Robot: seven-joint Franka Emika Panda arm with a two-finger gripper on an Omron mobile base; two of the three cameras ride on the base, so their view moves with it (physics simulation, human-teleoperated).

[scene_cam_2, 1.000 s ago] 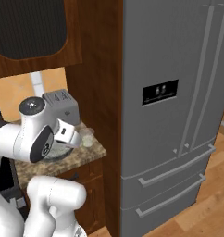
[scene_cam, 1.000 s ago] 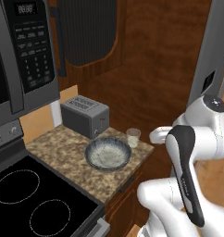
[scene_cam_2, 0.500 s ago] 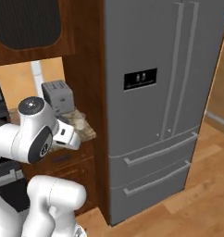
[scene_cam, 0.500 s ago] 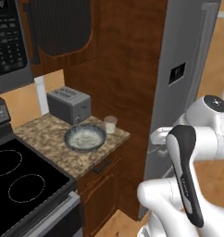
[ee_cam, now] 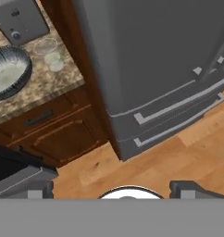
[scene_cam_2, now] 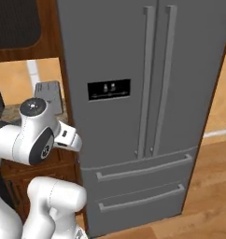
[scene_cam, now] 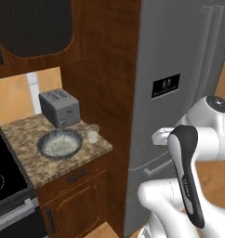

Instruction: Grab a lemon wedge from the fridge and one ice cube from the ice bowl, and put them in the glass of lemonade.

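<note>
The fridge stands tall and grey with both doors and its lower drawers shut; it also appears as fridge and fridge. The lemon wedge is hidden. On the speckled counter left of the fridge sits the ice bowl, seen too as ice bowl, with pale contents. Just right of the bowl is the glass of lemonade, also glass. My gripper is open, its fingertips far apart, hanging over the wooden floor in front of the fridge and holding nothing.
A silver toaster stands behind the bowl. A dark stovetop lies left of the counter. Wooden cabinet doors sit under the counter. Wooden floor spreads before the fridge drawers.
The whole picture has shifted: the base has moved right, so the counter slid left and the fridge now sits in front. The gripper stays open and holds nothing.
</note>
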